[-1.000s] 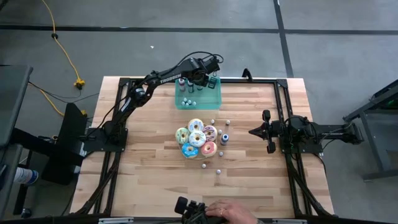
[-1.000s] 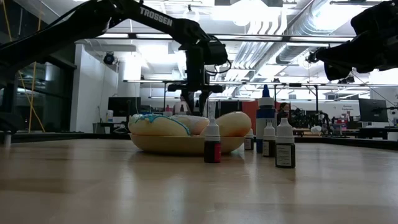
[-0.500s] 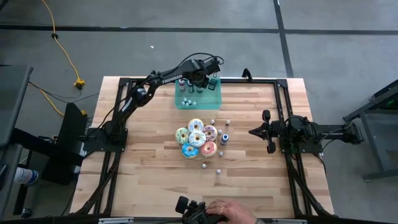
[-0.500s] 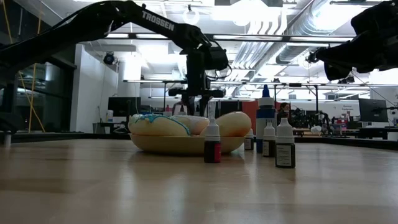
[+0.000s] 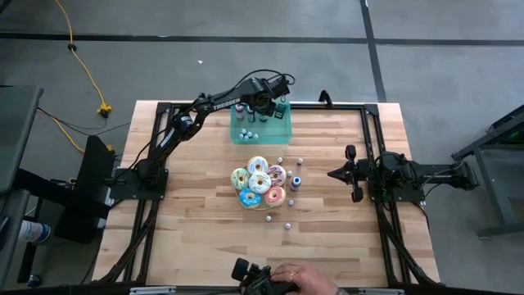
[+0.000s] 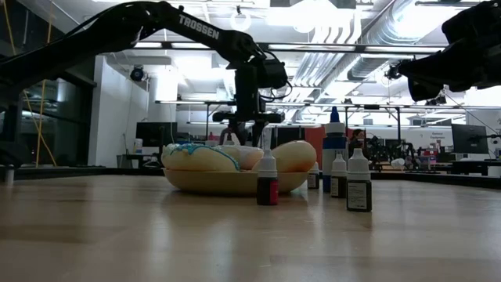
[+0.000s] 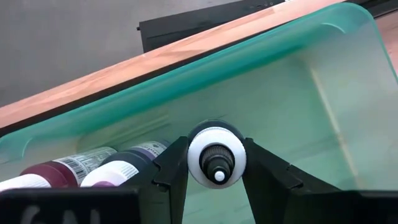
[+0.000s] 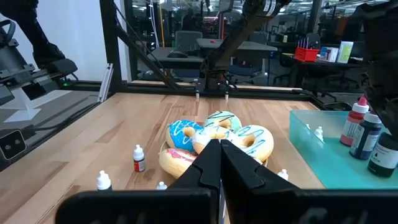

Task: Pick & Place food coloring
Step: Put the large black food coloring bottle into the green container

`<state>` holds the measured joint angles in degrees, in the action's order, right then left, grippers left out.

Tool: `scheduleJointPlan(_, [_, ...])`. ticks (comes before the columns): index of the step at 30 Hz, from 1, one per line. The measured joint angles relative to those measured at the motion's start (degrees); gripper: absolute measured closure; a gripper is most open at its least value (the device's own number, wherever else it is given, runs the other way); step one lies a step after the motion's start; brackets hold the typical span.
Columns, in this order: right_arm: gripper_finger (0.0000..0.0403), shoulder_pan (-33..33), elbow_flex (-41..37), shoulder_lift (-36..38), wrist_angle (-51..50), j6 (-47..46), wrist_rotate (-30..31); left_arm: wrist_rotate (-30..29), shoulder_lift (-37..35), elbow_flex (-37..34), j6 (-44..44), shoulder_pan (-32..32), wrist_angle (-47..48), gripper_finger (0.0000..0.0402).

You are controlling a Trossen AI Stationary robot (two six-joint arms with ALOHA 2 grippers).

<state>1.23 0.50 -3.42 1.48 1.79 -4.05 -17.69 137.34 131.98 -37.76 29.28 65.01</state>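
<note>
A wooden table (image 5: 196,221) is seen from above, and the pile of frosted donuts (image 5: 259,182) near its middle is taken as the landmark. The left arm (image 5: 196,111) is stretched from the table's left side to the far edge beyond the donuts, while the right arm (image 5: 409,174) is parked well to the donuts' right, level with them. A teal tray (image 5: 264,133) is set beyond the donuts at the far edge, only a small gap from them. The left gripper (image 7: 216,163) is held over the tray's far end, and its two dark fingers (image 7: 171,168) are seen pressed against both sides of a white-capped bottle (image 7: 216,155), so the bottle is grasped, upright, inside the tray. The right gripper (image 8: 219,163) is pointed toward the donuts with its fingers clenched together on nothing. Two purple bottles (image 7: 93,167) are seen standing in the tray just beside the grasped one, and a few more bottles (image 5: 250,133) are found in the tray's near end. Loose small bottles (image 5: 291,176) are scattered just to the right of the donuts and in front of them. A person's hand (image 5: 307,279) is seen at the near edge, well in front of the donuts.
</note>
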Motion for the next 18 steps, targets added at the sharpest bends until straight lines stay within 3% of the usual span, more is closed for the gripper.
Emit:
scheduleJointPlan(12, [0.0402,0.02,-0.01,0.00,0.00,0.01,0.00,0.55,0.09,0.05,0.42,-0.02,0.11,0.0239])
scheduleJointPlan(18, [0.0402,0.01,-0.01,0.00,0.00,0.00,0.02,2.31,0.15,1.14,6.80,-0.02,0.96,0.0238])
